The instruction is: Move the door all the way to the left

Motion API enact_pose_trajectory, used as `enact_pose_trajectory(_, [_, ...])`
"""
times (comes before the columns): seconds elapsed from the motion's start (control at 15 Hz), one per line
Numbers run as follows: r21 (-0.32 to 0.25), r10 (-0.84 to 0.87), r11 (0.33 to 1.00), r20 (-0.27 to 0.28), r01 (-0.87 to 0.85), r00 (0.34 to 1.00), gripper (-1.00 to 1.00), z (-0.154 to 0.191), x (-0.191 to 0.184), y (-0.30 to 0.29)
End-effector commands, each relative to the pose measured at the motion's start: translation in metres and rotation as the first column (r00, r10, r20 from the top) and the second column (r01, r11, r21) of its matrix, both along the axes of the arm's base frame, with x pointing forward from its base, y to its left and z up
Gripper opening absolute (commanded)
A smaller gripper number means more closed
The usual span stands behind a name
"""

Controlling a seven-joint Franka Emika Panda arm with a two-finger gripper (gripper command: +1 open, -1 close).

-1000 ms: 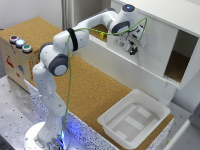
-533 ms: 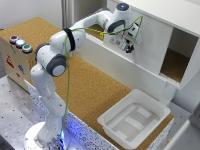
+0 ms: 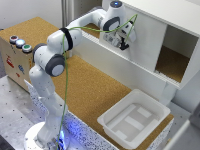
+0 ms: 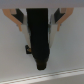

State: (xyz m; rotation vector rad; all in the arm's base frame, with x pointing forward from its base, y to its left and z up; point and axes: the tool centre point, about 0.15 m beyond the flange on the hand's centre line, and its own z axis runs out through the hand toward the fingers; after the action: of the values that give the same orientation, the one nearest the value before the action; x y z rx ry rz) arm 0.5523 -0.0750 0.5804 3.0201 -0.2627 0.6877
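Note:
The door is a plain white panel on the front of the white cabinet. It stands in the cabinet's middle, with cork interior showing on both sides. My gripper is at the door's front face, in from its edge toward the exterior view's left. In the wrist view a dark vertical strip fills the gap between my fingers, which press on its two sides, with the white door face behind. The gripper is shut on this strip.
The cabinet's open part lies at the exterior view's right. A white plastic tray sits on the cork table below the cabinet. A box with coloured buttons stands at the exterior view's left.
My gripper has moved a little toward the exterior view's left. The door has slid slightly that way with it, and the right opening is a bit wider.

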Motion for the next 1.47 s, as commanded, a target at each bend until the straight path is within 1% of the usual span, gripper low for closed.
enact_pose_trajectory(0.0, [-0.127, -0.119, 0.984, 0.041, 0.123, 0.992, -1.00, -0.024, 0.000, 0.051])
enact_pose_trajectory(0.4, [-0.131, -0.092, 0.987, 0.028, 0.095, 0.995, -1.00, -0.023, -0.014, 0.099])
enact_pose_trajectory(0.67, [-0.118, -0.055, 0.991, 0.022, 0.057, 0.998, -1.00, -0.022, -0.023, 0.134])
enact_pose_trajectory(1.2, [-0.073, 0.008, 0.997, 0.041, -0.005, 0.999, -1.00, -0.012, -0.027, 0.187])
enact_pose_trajectory(1.4, [-0.053, 0.032, 0.998, 0.057, -0.029, 0.998, -1.00, -0.008, -0.032, 0.203])
